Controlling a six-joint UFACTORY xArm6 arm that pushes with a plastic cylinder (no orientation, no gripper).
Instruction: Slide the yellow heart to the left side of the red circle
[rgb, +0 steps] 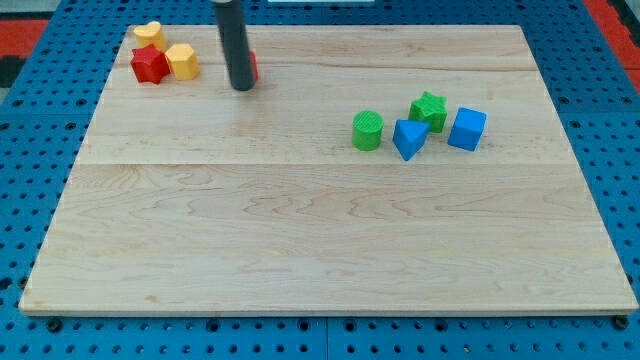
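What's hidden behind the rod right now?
A sliver of a red block shows at the rod's right edge, just beside my tip. The rod covers the rest, so its shape cannot be confirmed.

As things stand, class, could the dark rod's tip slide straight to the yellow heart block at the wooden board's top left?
Probably not. My tip sits right of the yellow heart, against a mostly hidden red block. The yellow hexagon block lies between them; the red star block sits just below that path.

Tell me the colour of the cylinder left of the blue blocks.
Green cylinder; camera view.
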